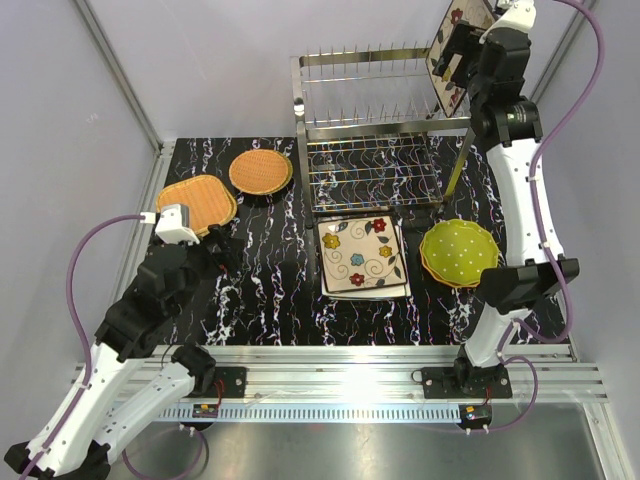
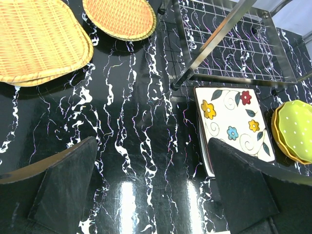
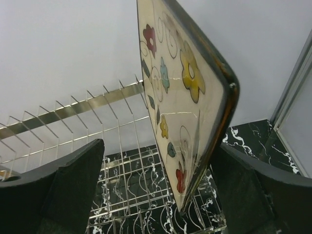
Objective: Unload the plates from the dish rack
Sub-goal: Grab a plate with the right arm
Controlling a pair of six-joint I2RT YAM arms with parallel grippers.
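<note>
The steel dish rack [image 1: 370, 110] stands at the back of the table. One square flower-patterned plate [image 1: 449, 28] stands upright on edge at its right end. My right gripper [image 1: 462, 58] is open and straddles that plate [image 3: 187, 78], with clear room on its left side and the right finger [image 3: 243, 180] close to the dark rim. On the table lie a squarish orange woven plate [image 1: 195, 203], a round orange woven plate [image 1: 261, 171], a flowered square plate [image 1: 362, 256] and a lime-green dotted plate [image 1: 459, 252]. My left gripper [image 2: 153, 163] hangs open over bare tabletop.
The rack's lower grid shelf [image 2: 229, 44] and a leg [image 2: 209, 48] sit just behind the flowered plate [image 2: 234, 122]. A metal frame post [image 3: 292, 87] runs close on the right of the right arm. Grey walls enclose the black marbled table [image 1: 280, 290].
</note>
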